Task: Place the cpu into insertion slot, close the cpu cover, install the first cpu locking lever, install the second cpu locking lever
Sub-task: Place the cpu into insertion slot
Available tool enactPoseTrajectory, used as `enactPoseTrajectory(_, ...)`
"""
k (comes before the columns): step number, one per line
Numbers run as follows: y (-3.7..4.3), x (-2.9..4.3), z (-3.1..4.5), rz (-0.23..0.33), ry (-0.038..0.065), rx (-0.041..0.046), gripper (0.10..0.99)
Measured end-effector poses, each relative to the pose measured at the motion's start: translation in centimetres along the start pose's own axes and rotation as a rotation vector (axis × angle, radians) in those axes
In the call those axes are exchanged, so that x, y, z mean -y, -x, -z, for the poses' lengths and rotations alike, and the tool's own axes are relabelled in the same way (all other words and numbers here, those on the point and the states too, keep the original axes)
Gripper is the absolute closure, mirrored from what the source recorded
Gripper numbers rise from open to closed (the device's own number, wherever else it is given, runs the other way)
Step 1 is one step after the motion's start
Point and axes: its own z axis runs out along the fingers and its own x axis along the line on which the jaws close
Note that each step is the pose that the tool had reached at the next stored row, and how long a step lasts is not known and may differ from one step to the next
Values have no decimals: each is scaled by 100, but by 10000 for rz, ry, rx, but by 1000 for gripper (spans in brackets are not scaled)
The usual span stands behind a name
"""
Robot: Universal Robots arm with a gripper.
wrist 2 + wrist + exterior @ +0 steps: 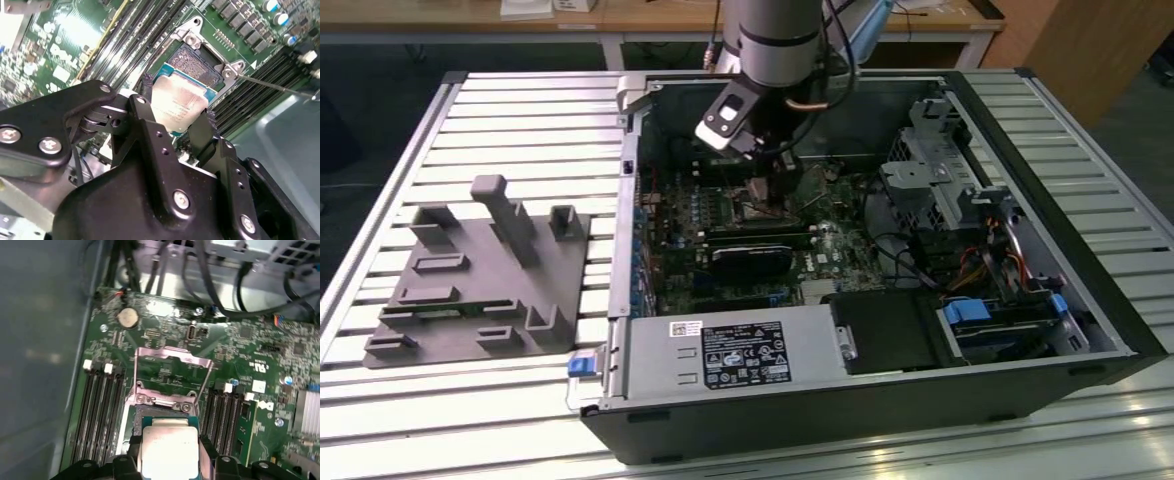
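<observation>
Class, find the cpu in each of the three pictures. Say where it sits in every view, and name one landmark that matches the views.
Exterior view: too small to pick out; look at the gripper tip, mid motherboard.
Second wrist view: the cpu, a pale square held in the gripper, partly over the dark insertion slot.
First wrist view: the same pale square, just before the raised cpu cover.
Shared landmark: the insertion slot.

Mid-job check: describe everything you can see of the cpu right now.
The cpu is a flat square chip with a pale silvery metal face and thin green border. The hand grips it by two opposite edges, face up, over the insertion slot, partly covering it; whether it is seated cannot be told. The cpu cover stands open beyond it.
</observation>
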Motion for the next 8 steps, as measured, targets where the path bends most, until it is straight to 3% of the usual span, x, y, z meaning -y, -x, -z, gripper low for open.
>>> enactPoseTrajectory(8,0,3,-45,-1271,30,72,549)
